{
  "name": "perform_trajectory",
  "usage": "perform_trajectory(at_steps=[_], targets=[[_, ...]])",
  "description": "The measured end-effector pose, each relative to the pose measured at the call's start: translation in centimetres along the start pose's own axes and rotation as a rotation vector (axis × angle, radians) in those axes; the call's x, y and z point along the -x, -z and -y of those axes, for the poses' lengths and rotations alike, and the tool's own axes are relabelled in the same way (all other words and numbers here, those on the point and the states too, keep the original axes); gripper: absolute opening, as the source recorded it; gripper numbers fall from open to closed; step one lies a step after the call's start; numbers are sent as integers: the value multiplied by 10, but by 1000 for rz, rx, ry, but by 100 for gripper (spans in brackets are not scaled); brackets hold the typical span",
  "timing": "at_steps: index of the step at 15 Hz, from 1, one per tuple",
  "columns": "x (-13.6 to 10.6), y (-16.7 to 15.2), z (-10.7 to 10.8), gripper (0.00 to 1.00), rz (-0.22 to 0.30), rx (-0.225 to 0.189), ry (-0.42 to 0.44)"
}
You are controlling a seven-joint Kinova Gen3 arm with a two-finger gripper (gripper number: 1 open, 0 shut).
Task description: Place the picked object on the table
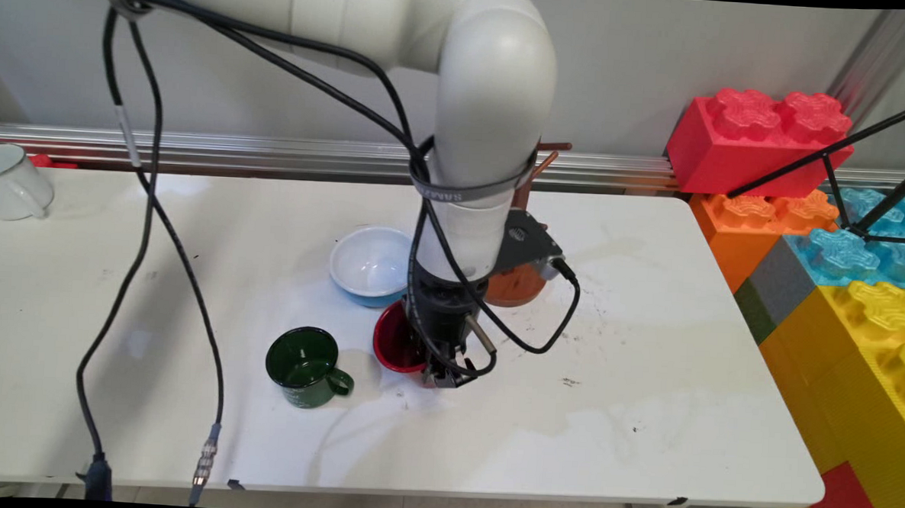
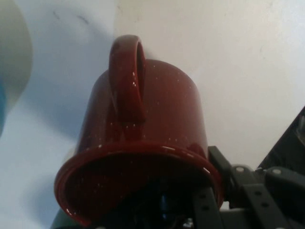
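One black two-finger gripper (image 1: 447, 376) has closed on the rim of a speckled dark-red enamel mug (image 2: 143, 143) (handle turned toward the hand's camera); a firm, level grasp would suit, with a green enamel mug (image 1: 306, 366) just beside.

Red speckled mug (image 2: 143, 143) upright, between the green mug (image 1: 304, 366) and the orange bowl (image 1: 516, 287).

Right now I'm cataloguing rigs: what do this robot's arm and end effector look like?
The arm is made of smooth, rounded off-white links with a thick curved elbow. Black cables hang loosely from it, and a grey strap binds them near the wrist. The end effector is black, with a jointed linkage held by silver pins.
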Motion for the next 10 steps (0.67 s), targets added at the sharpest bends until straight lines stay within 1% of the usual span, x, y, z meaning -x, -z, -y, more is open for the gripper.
perform_trajectory(at_steps=[6, 10], targets=[[-17, -22, 0, 0, 59, 11, 41], [-26, -32, 2, 0, 84, 19, 63]])
